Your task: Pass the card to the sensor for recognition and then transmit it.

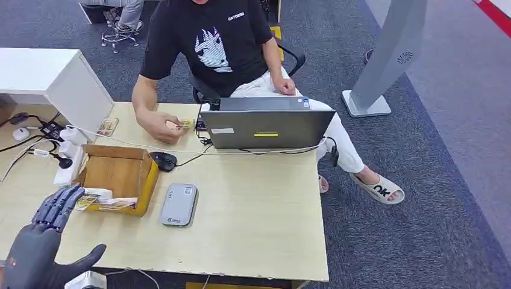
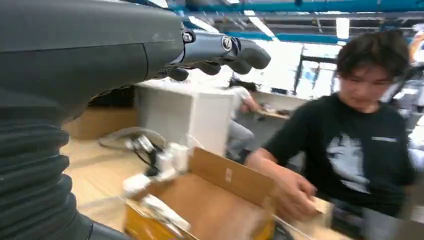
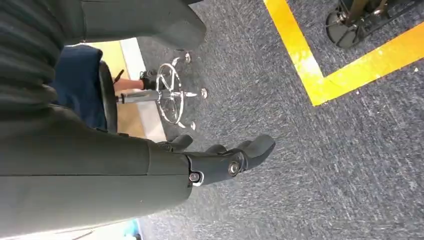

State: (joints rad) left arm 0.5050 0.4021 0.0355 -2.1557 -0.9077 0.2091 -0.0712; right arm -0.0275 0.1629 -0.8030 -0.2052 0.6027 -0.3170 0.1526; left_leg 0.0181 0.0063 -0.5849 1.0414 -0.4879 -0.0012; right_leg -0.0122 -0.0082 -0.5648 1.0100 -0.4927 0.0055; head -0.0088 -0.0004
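Cardboard, brown inside, yellow outside and open-topped, formed the box [image 1: 117, 174] on your pale wood-grain table [image 1: 253, 223], with loose cards [image 1: 96, 200] lying at its near edge. Your left hand [image 1: 45, 241], matte dark grey, hovered near that box with fingers spread and nothing held. Your right hand [image 3: 220, 160] hung empty over speckled grey carpet [image 3: 325, 165], fingers loosely extended. The person's hand [image 1: 161, 127] pinched a card [image 1: 184, 124] beside the grey laptop [image 1: 265, 125]. You could see the flat, rounded grey sensor [image 1: 179, 205] lying next to the box; its label was too small to read.

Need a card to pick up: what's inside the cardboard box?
Inside the cardboard box, a few cards lie at the near end; the rest shows a bare floor. The near wall may hide more.
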